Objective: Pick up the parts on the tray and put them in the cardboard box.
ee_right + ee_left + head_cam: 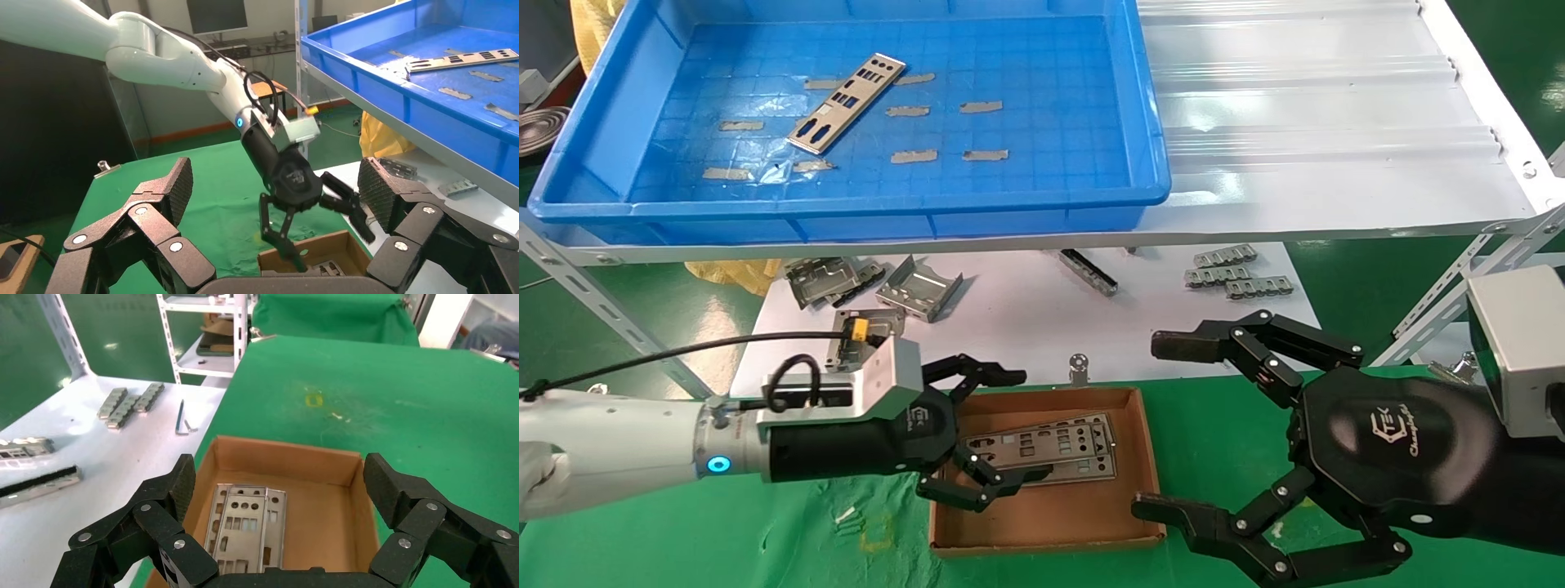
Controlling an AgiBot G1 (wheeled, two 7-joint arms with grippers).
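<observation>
Hovering spread and empty over the cardboard box [1050,523] – three parts [1042,453] lying flat inside – the left gripper [985,437] faces the right gripper [1173,429] (released too, beside the box), while one part [846,104] remains in the tray [1148,106] beyond.

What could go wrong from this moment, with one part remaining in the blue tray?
1. The last thin silver metal plate lies flat on the gridded floor of the large blue plastic tray, so the fingers may slide over it without gripping.
2. The open left tool hangs over the small brown cardboard box; pulling away, it might catch the wall and shift the box.
3. The open right tool waits close beside the box and could bump it.
</observation>
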